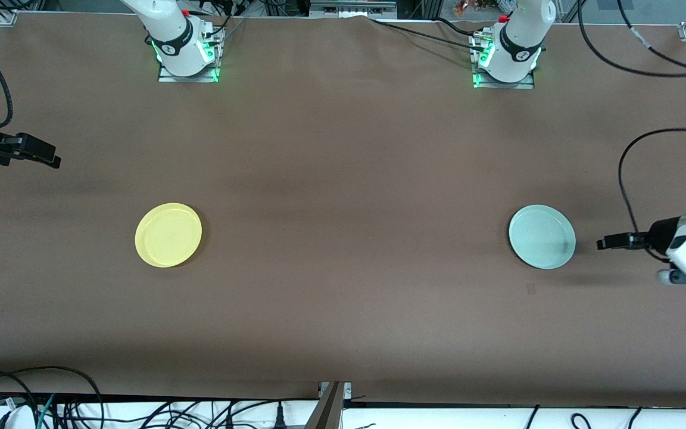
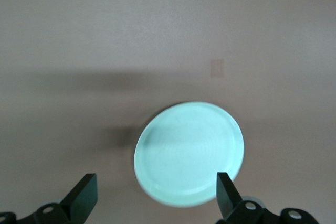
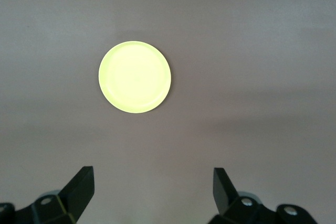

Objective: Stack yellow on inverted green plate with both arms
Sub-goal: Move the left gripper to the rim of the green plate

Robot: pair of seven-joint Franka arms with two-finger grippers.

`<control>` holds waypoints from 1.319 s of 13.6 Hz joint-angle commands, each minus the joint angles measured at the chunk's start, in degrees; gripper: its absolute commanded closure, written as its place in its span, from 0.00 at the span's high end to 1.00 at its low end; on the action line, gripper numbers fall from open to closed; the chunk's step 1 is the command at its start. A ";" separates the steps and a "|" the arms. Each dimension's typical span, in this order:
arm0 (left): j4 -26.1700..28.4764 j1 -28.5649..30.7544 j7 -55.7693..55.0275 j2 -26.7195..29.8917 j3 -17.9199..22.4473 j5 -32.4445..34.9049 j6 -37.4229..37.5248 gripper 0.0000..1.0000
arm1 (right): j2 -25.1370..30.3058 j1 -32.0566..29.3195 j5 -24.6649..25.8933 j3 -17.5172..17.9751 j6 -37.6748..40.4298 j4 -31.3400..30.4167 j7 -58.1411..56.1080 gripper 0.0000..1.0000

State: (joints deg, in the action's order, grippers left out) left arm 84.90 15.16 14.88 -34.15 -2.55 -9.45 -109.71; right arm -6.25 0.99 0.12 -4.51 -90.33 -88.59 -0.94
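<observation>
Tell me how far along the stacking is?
Nothing is stacked yet. The yellow plate lies toward the right arm's end, the green plate toward the left arm's end, far apart. The left gripper and right gripper are open, holding nothing. Flipping the green plate, if needed, and stacking remain.

1. This is a robotics lab, not a home or kitchen.
2. A big table (image 1: 343, 149) under plain brown cloth fills the room's middle.
3. Two white robot arms are bolted to metal base plates (image 1: 188, 74), green lights glowing.
4. Loose black cables (image 1: 51, 405) run along the table's edges, with aluminium framing (image 1: 331, 405) nearby.
</observation>
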 commanded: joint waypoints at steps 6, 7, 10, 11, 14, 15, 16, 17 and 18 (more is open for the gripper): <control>5.62 0.75 6.12 -3.12 -0.70 -1.62 -10.08 1.00 | 0.54 -0.03 -0.74 0.11 -0.11 -0.36 0.41 1.00; 7.02 1.27 10.48 -3.21 -0.70 -1.97 -12.34 1.00 | 0.54 -0.03 -0.74 0.11 -0.11 -0.36 0.41 1.00; 12.29 3.12 15.53 -2.60 -0.79 -3.80 -17.98 1.00 | 0.45 -0.03 -0.74 0.11 -0.11 -0.36 0.41 1.00; 13.61 3.12 16.06 -2.16 -0.70 -5.04 -18.60 1.00 | 0.53 -0.03 -0.74 0.11 -0.11 -0.36 0.41 1.00; 19.50 3.21 16.68 0.48 -0.79 -5.22 -22.47 1.00 | 0.54 -0.03 -0.74 0.11 -0.02 -0.36 0.41 1.00; 20.73 3.21 16.68 1.09 -0.70 -5.31 -22.74 1.00 | 0.54 -0.03 -0.74 0.11 -0.02 -0.36 0.41 1.00; 22.23 3.21 16.68 2.14 -0.79 -5.31 -23.87 1.00 | 0.54 -0.03 -0.74 0.11 0.07 -0.36 0.41 1.00; 24.76 2.95 16.68 3.29 -0.79 -5.66 -26.06 1.00 | 0.54 -0.03 -0.74 0.11 0.07 -0.36 0.41 1.00; 26.96 2.78 16.68 4.25 -0.79 -5.66 -28.43 1.00 | 0.54 -0.03 -0.74 0.03 0.07 -0.36 0.41 1.00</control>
State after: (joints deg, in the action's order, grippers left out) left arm 104.88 18.04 29.35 -34.65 -3.17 -12.69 -134.05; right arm -6.25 1.01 0.12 -4.49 -90.37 -88.59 -0.94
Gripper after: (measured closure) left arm 0.000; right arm 0.000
